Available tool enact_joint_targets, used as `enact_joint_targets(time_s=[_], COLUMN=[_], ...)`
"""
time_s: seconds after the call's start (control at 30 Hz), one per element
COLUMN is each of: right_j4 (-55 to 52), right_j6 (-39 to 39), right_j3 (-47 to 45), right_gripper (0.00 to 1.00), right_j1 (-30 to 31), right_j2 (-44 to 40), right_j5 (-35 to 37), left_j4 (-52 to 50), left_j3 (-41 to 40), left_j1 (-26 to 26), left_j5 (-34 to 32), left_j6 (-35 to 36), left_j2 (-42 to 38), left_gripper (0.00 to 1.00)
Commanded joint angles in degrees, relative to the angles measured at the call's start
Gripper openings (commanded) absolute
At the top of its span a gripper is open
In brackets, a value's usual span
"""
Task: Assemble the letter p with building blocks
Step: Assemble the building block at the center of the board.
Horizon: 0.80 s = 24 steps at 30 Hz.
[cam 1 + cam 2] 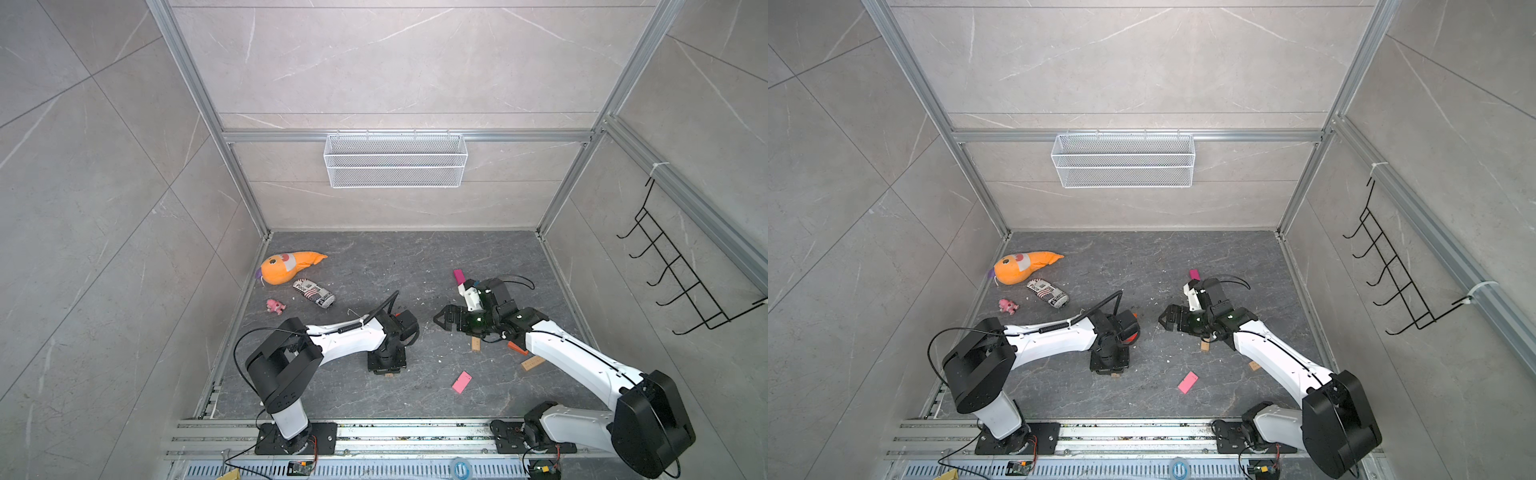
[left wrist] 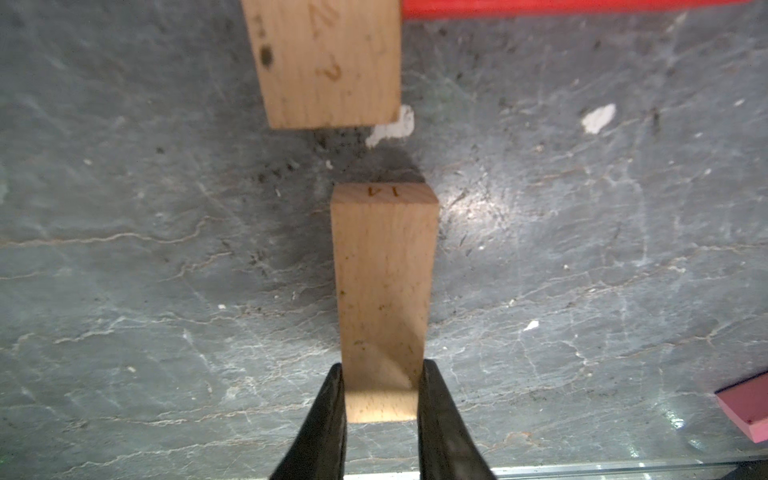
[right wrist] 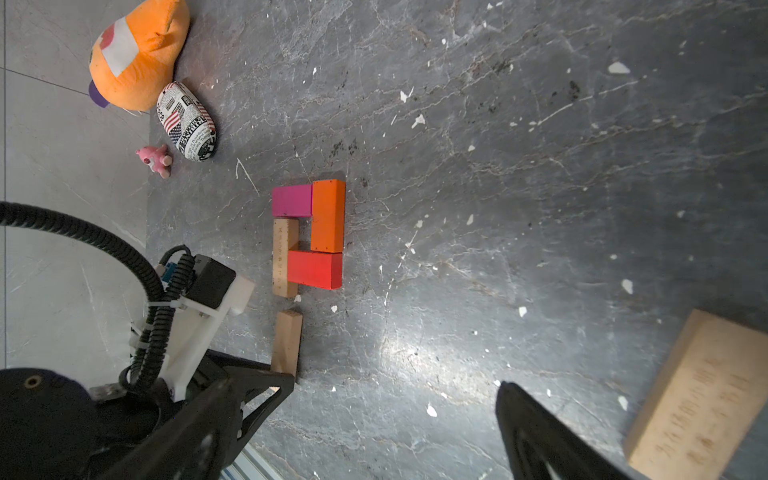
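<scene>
In the right wrist view the letter p (image 3: 309, 237) lies partly built: a magenta brick (image 3: 292, 200), an orange brick (image 3: 328, 216) and a red brick (image 3: 316, 269) form the loop against a tan stem brick (image 3: 285, 257). My left gripper (image 2: 382, 390) is shut on the near end of another tan brick (image 2: 384, 282), low over the table. A small gap separates it from the stem brick (image 2: 328, 62). My right gripper (image 1: 442, 320) stands open and empty to the right of the figure. In both top views the left arm hides the figure.
Loose building blocks lie around the right arm: a pink one (image 1: 461, 382), a magenta one (image 1: 458, 275), tan ones (image 1: 476, 344) (image 1: 532, 363) and an orange-red one (image 1: 517, 348). An orange plush (image 1: 286, 268), a newsprint pouch (image 1: 313, 293) and a small pink plush (image 1: 275, 306) sit at the back left.
</scene>
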Motion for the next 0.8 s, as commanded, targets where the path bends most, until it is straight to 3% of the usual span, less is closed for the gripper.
enact_joint_targets(time_s=[0.0, 0.77], right_j4=[0.9, 2.6], right_j6=[-0.5, 0.7], right_j3=[-1.1, -2.5], right_gripper=[1.0, 1.0], right_j1=[-0.2, -0.3], right_j2=[-0.1, 0.6], right_j5=[-1.0, -2.5], left_j4=[-1.8, 0.1], left_j3=[0.5, -0.6], left_j1=[0.8, 1.8], left_j5=[-1.4, -2.3], left_j6=[-1.4, -3.1], left_j2=[1.1, 1.7], left_gripper=[0.16, 0.16])
